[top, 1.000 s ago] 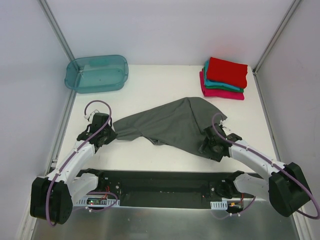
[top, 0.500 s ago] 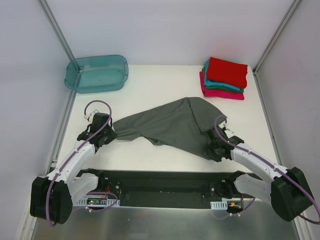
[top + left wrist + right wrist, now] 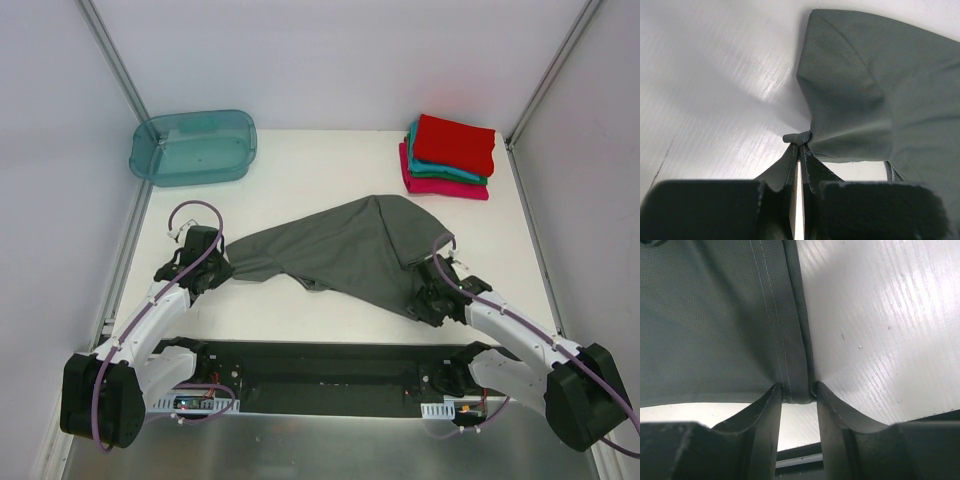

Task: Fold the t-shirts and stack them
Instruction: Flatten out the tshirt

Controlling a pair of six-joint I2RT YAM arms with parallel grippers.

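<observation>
White laminate forms the table (image 3: 330, 180), which is enclosed by pale walls (image 3: 330, 60) with metal corner posts (image 3: 112, 55). A translucent teal plastic tub (image 3: 193, 147) is set at its far left corner. At the far right corner a stack is seen: a red t-shirt (image 3: 455, 142) folded on a teal t-shirt (image 3: 432, 172) on a magenta-pink t-shirt (image 3: 450, 189). The dark grey t-shirt (image 3: 340, 250) is spread across the near middle of the table, its long axis slanted from near left towards far right, where it is bunched into a ridge. Its narrow left tip is pinched in the closed left gripper (image 3: 799, 150). Its stitched hem at the near right lies between the closing fingers of the right gripper (image 3: 798, 392).
</observation>
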